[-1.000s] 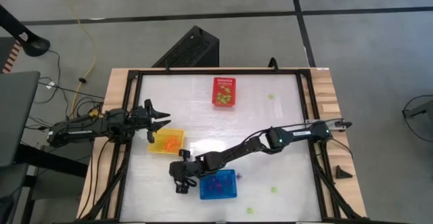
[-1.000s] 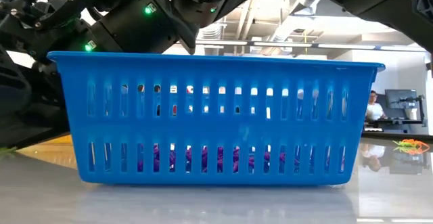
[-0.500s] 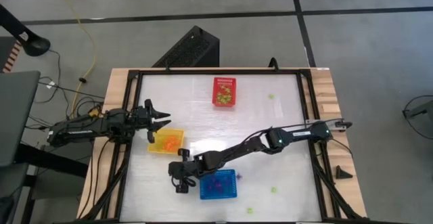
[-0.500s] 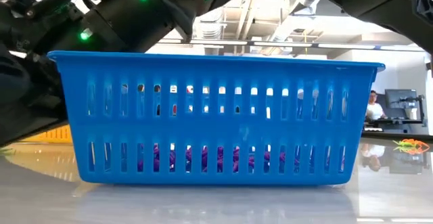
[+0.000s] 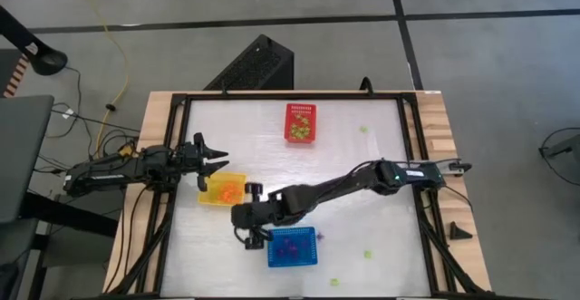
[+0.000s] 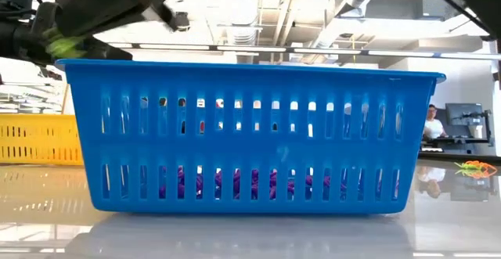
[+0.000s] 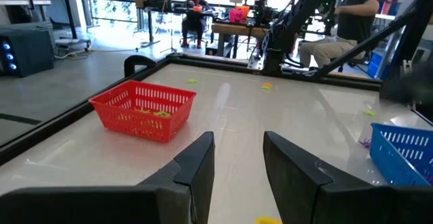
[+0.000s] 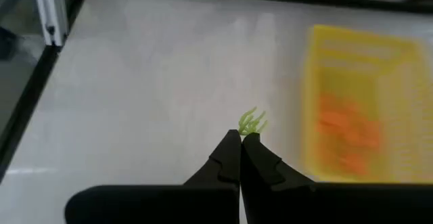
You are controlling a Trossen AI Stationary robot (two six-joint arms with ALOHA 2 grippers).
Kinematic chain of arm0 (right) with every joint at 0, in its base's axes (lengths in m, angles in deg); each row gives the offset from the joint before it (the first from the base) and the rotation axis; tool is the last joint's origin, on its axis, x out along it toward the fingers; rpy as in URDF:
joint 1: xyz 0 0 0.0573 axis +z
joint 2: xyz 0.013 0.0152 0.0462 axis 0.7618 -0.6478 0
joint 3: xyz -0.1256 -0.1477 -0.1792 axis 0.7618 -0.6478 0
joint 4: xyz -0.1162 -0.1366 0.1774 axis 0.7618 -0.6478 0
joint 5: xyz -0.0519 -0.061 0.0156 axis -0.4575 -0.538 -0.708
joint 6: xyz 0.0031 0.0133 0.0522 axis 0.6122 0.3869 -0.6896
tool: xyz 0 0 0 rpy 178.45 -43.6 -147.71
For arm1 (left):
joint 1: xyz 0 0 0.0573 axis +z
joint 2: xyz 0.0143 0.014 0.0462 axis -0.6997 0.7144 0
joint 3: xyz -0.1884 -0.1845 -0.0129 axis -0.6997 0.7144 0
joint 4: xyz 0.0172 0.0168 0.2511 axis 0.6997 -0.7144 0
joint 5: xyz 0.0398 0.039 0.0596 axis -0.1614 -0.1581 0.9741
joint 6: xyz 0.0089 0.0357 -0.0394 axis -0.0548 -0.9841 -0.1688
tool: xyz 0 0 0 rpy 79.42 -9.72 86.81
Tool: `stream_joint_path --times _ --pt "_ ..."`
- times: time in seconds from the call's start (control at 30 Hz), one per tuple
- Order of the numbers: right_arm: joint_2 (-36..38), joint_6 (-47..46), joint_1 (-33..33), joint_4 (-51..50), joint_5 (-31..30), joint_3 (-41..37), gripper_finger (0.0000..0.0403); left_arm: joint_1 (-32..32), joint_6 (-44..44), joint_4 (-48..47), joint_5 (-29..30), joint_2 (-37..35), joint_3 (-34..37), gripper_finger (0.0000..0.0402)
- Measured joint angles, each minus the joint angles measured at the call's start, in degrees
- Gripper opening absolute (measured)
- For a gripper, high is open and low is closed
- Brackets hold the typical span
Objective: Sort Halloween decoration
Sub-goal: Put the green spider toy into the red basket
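Observation:
My right gripper (image 5: 256, 238) is above the table, just left of the blue basket (image 5: 293, 247). It is shut on a tiny light green trinket (image 8: 252, 124), which shows as a green blur in the low view (image 6: 66, 44). The blue basket (image 6: 250, 138) holds purple trinkets. The yellow basket (image 5: 224, 189) holds orange ones and the red basket (image 5: 301, 123) holds green ones. My left gripper (image 5: 220, 159) waits open and empty over the yellow basket's far left corner; its fingers also show in the left wrist view (image 7: 237, 163). My right gripper pinches the light green trinket's near end (image 8: 247, 133) between its two fingertips. The rest of the trinket sticks out past the tips. The fingers slant down toward the table. The trinket is lifted clear of the table.
Loose green trinkets lie at the far right (image 5: 364, 130), near right (image 5: 367, 254) and near edge (image 5: 333, 282). A purple one (image 5: 319, 237) lies beside the blue basket. A black frame (image 5: 172, 155) rims the table. People sit in the room beyond the table (image 7: 352, 21).
My right gripper has risen from table height at the blue basket's left side. It has shifted a little toward the table's right and far edges. In the low view the arm has cleared away, so the yellow basket now shows.

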Motion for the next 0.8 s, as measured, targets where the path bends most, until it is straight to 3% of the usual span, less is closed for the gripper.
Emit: stream_joint_path --times 0.2,0.53,0.67,0.8 --pt "7.1 2.2 -2.9 -12.8 -5.8 0.0 0.0021 0.0 0.0 0.0 0.0 0.0 0.0 0.0116" --pt "15.0 0.3 -16.1 -35.4 -9.2 0.1 0.0021 0.0 0.0 0.0 0.0 0.0 0.0 0.0116" --pt "15.1 0.2 -22.4 -39.9 -10.3 0.1 0.0024 0.0 0.0 0.0 0.0 0.0 0.0 0.0116" --pt "15.1 0.8 -28.0 -37.8 -10.4 -1.6 0.0034 0.0 0.0 0.0 0.0 0.0 0.0 0.0116"
